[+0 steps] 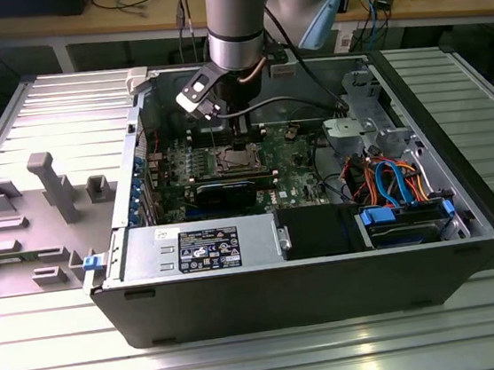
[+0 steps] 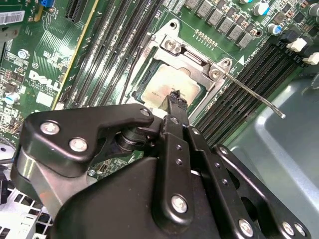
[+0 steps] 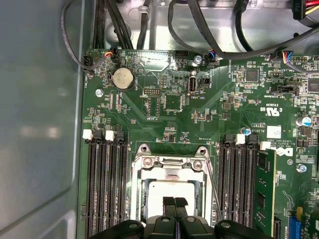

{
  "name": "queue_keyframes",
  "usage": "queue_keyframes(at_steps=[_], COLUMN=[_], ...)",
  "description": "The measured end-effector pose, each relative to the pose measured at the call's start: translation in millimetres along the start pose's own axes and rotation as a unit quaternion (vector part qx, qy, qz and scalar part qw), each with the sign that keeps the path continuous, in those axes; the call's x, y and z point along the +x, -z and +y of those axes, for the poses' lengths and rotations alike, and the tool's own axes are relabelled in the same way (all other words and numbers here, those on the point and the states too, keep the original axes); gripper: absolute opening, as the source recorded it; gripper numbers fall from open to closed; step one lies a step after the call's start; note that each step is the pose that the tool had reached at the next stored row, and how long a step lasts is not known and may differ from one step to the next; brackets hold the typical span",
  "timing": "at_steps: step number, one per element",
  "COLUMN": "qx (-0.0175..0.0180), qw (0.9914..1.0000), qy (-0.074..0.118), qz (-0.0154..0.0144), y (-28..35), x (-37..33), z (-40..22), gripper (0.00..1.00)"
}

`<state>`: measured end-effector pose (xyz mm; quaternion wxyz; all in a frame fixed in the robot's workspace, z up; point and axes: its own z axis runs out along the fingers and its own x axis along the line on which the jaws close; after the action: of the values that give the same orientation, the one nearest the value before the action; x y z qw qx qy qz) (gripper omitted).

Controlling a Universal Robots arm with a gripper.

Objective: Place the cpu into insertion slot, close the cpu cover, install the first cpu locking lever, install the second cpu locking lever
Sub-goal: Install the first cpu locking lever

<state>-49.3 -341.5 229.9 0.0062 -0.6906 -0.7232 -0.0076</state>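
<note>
The cpu [image 3: 172,188] lies flat in the insertion slot [image 1: 235,159] on the green board, its dull silver top [image 2: 167,82] showing through the window of the cpu cover [image 3: 172,163]. The cover [image 2: 192,55] lies down around the chip. One thin metal locking lever [image 2: 254,97] sticks out free from a corner of the socket; in the first wrist view it [image 3: 215,191] runs beside the frame. My gripper [image 2: 175,97] hangs just over the chip's edge, fingers pressed together and holding nothing. In the exterior view the gripper [image 1: 240,137] sits right above the socket.
Long black memory slots [image 3: 104,189] flank the socket, one with a green module [image 3: 264,191]. A coin battery [image 3: 122,78] and cables [image 3: 239,47] lie beyond. The case holds a power supply [image 1: 200,244] and a drive bay [image 1: 407,220]. A grey fixture [image 1: 46,185] stands outside.
</note>
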Motion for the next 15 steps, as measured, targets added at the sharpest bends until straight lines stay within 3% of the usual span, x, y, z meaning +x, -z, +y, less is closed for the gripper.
queue_keyframes(at_steps=[4,12,15], qx=[0.0000,0.0000,0.0000], qw=[1.00000,1.00000,1.00000], qy=[0.000,0.000,0.000], qz=[0.0000,0.0000,0.0000], y=[6.5,12.8,20.2], x=[0.1,0.3,0.4], z=[0.0,0.0,0.0], gripper=[0.11,0.11,0.11])
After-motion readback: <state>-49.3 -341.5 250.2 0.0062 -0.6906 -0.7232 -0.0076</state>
